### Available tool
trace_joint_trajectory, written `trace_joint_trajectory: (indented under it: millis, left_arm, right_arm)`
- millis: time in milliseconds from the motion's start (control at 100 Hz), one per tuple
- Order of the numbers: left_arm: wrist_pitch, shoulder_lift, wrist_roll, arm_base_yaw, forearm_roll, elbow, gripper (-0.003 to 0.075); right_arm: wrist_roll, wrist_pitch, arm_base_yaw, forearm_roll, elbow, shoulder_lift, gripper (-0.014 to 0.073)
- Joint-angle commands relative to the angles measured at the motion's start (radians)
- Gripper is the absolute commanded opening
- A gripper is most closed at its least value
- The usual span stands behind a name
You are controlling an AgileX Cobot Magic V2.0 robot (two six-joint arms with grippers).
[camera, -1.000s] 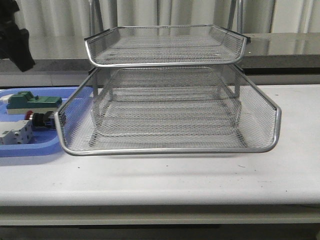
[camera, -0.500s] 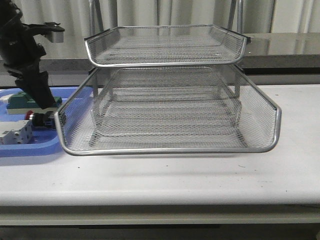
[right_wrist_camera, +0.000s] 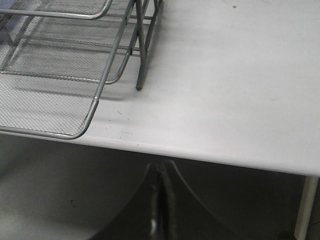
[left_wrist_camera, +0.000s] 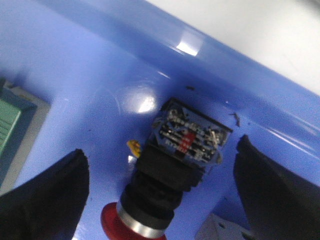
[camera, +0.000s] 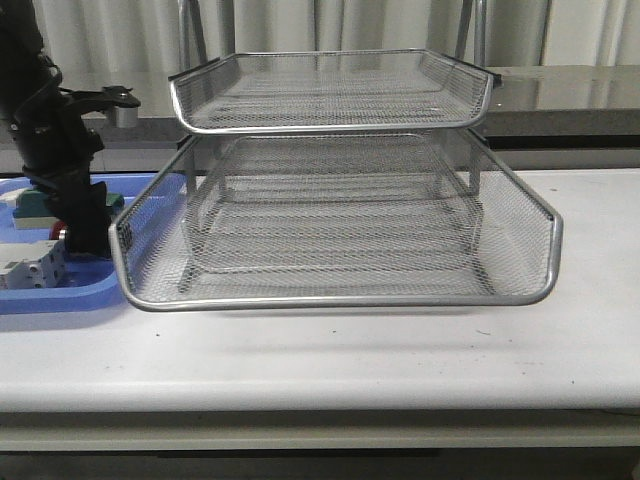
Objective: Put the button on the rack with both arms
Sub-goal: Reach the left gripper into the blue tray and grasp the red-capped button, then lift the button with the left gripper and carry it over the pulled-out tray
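Button (left_wrist_camera: 170,175) lies between fingers (left_wrist_camera: 47,200) of left end effector (left_wrist_camera: 160,195) — spread, not touching.

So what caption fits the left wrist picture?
Open left pincer straddling the red-capped button lying in the blue tray.

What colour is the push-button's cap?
Red, above a silver collar; the push-button shows best in the left wrist view.
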Motion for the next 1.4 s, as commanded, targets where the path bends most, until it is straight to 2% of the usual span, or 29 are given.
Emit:
trace_joint_trajectory:
  millis: [0, 440, 540, 690, 790, 920, 1140, 1230, 1390]
  left_arm:
    - [-0.025, -0.053, 0.003, -0.006, -0.025, -0.029, 0.0566]
    - [-0.028, -0.032, 0.003, -0.006, -0.027, -0.029, 0.0549]
    - [-0.029, -0.032, 0.003, -0.006, -0.027, -0.029, 0.0448]
    - [-0.029, -0.032, 0.003, -0.006, -0.027, -0.029, 0.0222]
    - [-0.025, -0.032, -0.001, -0.006, -0.027, -0.036, 0.0114]
    - [0.015, -0.037, -0.003, -0.006, -0.027, -0.072, 0.0032]
    - [0.207, -0.037, -0.083, -0.002, -0.027, -0.225, 0.0010]
    - [0.205, -0.055, -0.142, 0.000, -0.023, -0.260, 0.0010]
    - [0.205, -0.121, -0.147, 0.002, -0.021, -0.260, 0.0010]
  right_arm:
    - [-0.002, -0.065, -0.006, 0.000, -0.030, 0.010, -0.0071]
    - [-0.002, -0.065, -0.006, 0.000, -0.030, 0.010, -0.0071]
    - [-0.002, -0.065, -0.006, 0.000, -0.030, 0.010, -0.0071]
    - [-0.002, -0.065, -0.006, 0.000, -0.030, 0.010, -0.0071]
    - [-0.002, -0.065, -0.006, 0.000, -0.030, 0.010, -0.0071]
    - [-0.002, -0.065, -0.006, 0.000, -0.030, 0.010, -0.0071]
    - [-0.002, -0.065, -0.006, 0.000, -0.030, 0.010, -0.0071]
    - [-0.002, -0.065, -0.006, 0.000, -0.030, 0.010, -0.0071]
    - [-0.002, -0.065, -0.006, 0.000, -0.030, 0.010, -0.0071]
